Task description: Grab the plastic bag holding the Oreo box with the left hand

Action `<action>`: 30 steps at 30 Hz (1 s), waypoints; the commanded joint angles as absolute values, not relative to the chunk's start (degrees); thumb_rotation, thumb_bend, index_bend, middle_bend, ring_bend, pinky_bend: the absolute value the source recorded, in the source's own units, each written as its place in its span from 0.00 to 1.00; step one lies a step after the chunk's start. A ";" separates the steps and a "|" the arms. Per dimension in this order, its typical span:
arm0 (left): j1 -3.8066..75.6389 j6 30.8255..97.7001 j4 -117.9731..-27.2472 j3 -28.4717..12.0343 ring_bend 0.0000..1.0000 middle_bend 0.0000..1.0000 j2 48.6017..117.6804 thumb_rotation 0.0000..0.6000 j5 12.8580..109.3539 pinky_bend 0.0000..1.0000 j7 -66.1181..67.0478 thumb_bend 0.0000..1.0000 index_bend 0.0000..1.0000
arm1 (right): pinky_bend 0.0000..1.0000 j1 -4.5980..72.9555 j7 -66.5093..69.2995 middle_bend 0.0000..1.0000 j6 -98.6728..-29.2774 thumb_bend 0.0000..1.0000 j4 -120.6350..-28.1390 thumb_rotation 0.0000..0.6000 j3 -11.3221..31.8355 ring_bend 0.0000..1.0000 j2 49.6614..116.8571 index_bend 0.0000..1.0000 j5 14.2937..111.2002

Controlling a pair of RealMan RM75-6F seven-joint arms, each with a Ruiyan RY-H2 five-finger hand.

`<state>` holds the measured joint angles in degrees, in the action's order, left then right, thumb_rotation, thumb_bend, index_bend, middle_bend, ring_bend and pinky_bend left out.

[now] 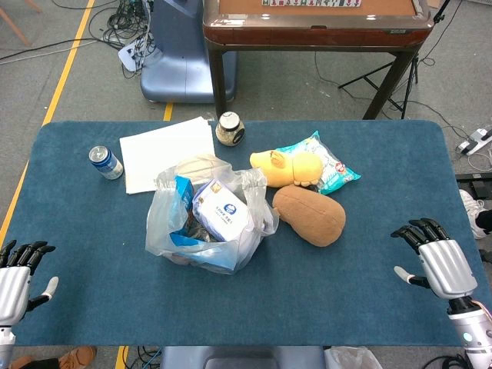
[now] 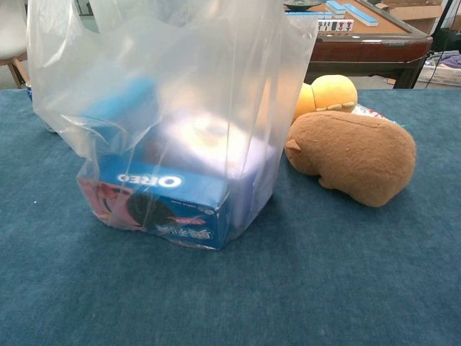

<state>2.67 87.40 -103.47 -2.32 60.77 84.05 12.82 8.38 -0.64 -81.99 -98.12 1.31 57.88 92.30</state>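
The plastic bag (image 1: 209, 223) is sitting a little left of centre on the blue tabletop (image 1: 361, 292), its mouth gaping upward with the handles slumping loosely around the rim. Inside it the Oreo box (image 2: 162, 202) is lying along the bottom at the near side — the chest view is showing its blue face and white lettering pressing against the clear film. A white-and-blue carton (image 1: 221, 217) is standing among the contents above it, and further blue packaging is showing behind; what else is in there I cannot tell through the film.

By my reading the task is only just starting: nothing is touching the bag. The left hand (image 1: 17, 278) is hovering at the near left corner of the tabletop, well apart from the bag, fingers spread and holding nothing. The right hand (image 1: 432, 257) is idling at the near right edge, likewise spread and empty. The next move is probably calling for the left hand to travel right and away from the robot, rise above the bag's rim, and close on gathered film or a handle — thin, slippery stuff that is likely to slide or crumple rather than resist.

Just right of the bag a brown plush toy (image 1: 310, 214) is lying, with a yellow plush (image 1: 288, 168) and a snack packet (image 1: 332, 164) beyond it. Farther off are a jar (image 1: 229, 129), a sheet of white paper (image 1: 165, 152) and a drinks can (image 1: 105, 162).
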 commanded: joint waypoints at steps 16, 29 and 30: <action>3.25 86.37 -103.94 -2.59 0.17 0.20 58.03 1.00 85.46 0.05 3.09 0.29 0.26 | 0.18 8.25 -0.45 0.32 -83.08 0.11 -98.31 1.00 1.50 0.18 57.58 0.33 93.00; 12.82 75.37 -103.91 -4.74 0.17 0.20 50.59 0.75 90.92 0.05 -31.16 0.23 0.19 | 0.18 7.58 -0.62 0.32 -84.05 0.11 -98.59 1.00 1.15 0.18 57.43 0.33 93.53; 13.70 74.57 -103.90 -5.00 0.17 0.20 50.16 0.64 91.21 0.05 -33.47 0.23 0.18 | 0.18 7.53 -0.67 0.32 -84.10 0.11 -98.65 1.00 1.15 0.18 57.41 0.33 93.51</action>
